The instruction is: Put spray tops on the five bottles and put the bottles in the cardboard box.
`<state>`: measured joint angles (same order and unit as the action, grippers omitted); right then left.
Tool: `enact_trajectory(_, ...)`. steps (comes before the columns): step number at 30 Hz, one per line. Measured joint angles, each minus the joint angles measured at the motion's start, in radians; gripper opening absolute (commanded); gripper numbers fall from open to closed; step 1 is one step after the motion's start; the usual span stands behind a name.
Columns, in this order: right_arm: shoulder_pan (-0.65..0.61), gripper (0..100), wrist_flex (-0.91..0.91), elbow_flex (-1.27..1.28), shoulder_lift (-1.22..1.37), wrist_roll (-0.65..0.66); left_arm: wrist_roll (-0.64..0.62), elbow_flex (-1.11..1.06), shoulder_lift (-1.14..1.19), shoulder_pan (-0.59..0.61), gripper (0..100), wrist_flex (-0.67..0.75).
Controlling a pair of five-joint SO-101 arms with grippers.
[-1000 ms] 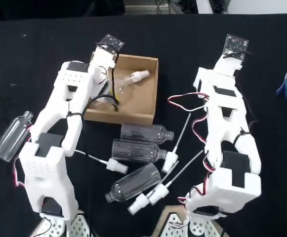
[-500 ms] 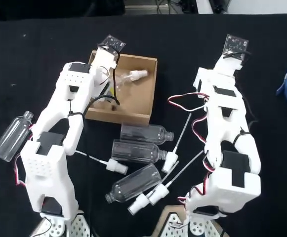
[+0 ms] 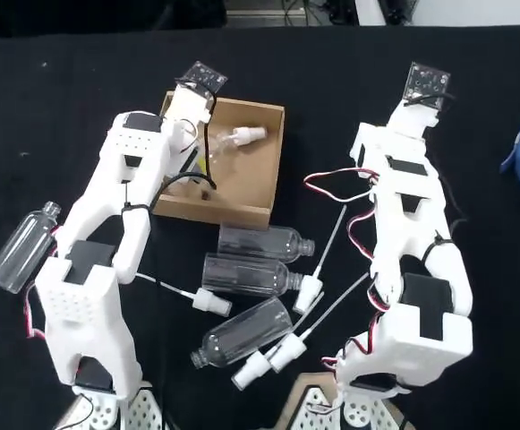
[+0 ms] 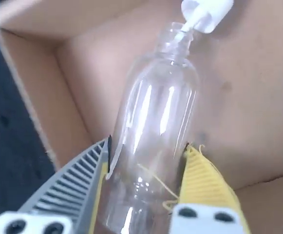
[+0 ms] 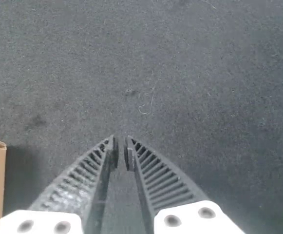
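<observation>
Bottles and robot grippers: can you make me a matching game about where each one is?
Things:
1. bottle with a spray top
2. lone bottle without a top
3. right gripper

Places or states:
A. shut, holding nothing, above the bare black table
B. inside the cardboard box, between the fingers of the left gripper
C. lying on the table outside the box, beside the left arm

Pairs: 1-B, 2-C, 3-A.
</observation>
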<state>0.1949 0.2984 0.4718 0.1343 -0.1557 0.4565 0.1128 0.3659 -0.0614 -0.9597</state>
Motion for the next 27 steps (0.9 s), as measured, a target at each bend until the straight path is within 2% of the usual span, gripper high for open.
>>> enact_trajectory(16,0.000,1.5,0.000,0.000,0.000,0.000,0.002,-0.210,-0.354,0.002,3,-0.014)
enact_trajectory(27,0.000,1.5,0.000,0.000,0.000,0.000,0.002,-0.468,-0.671,0.002,3,-0.014)
